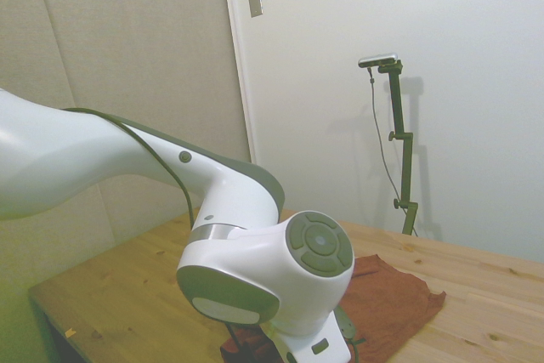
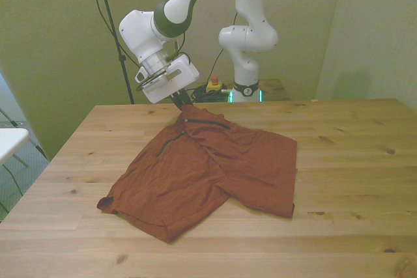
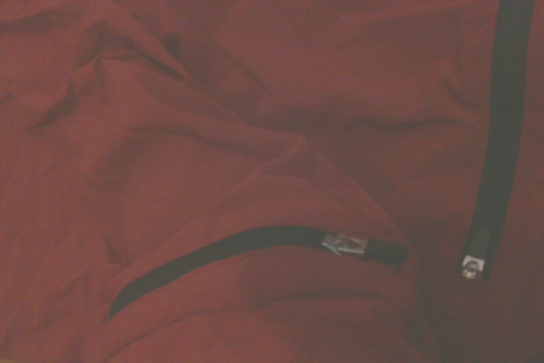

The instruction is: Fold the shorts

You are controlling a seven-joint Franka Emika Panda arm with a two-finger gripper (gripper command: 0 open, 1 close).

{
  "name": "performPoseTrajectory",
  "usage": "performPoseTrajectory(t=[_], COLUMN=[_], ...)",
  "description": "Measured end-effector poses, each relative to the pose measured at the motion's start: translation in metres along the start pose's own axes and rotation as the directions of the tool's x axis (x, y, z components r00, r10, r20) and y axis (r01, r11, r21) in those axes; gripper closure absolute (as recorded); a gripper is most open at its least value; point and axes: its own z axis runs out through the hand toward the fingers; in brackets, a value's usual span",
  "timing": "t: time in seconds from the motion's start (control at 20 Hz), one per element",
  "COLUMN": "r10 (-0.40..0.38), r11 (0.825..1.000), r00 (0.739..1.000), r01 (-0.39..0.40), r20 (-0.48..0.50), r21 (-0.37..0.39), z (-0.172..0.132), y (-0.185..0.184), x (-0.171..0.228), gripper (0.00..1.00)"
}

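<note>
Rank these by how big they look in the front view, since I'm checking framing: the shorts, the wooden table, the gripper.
1. The wooden table, spanning the picture's width.
2. The shorts, covering the table's middle.
3. The gripper, smallest, though it sits farther from the camera.

The shorts [image 2: 208,174] are rust-orange, soft and wrinkled, and lie spread on the table [image 2: 352,161], near its middle and toward the far edge. Their far end, at the waist, is bunched and lifted into a small peak; the rest lies flat. One leg stretches toward the front view's left and the near edge, the other toward the front view's right, partly overlapped by the first. Two dark zippers [image 3: 255,244] with small metal pulls cross the creased fabric, one curved, one straight.
</note>
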Motion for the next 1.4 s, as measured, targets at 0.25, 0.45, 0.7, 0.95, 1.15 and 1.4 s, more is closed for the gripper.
performPoseTrajectory(t=[0.25,0.45,0.7,0.95,1.15,1.4], r10=[-0.006,-0.010,-0.047,-0.119,-0.151,-0.095], r11=[1.000,1.000,0.998,0.991,0.987,0.995], r00=[1.000,1.000,0.999,0.993,0.989,0.995], r01=[0.006,0.010,0.046,0.119,0.150,0.094], r20=[0.017,0.010,0.009,-0.004,-0.003,0.026], r21=[0.003,0.017,0.038,0.064,0.064,0.017], z=[-0.004,-0.017,-0.041,-0.078,-0.078,-0.042], y=[-0.002,-0.004,-0.013,-0.034,-0.046,-0.037], x=[-0.001,-0.001,-0.020,-0.069,-0.095,-0.070], gripper=[0.00,0.00,0.00,0.00,0.00,0.00])
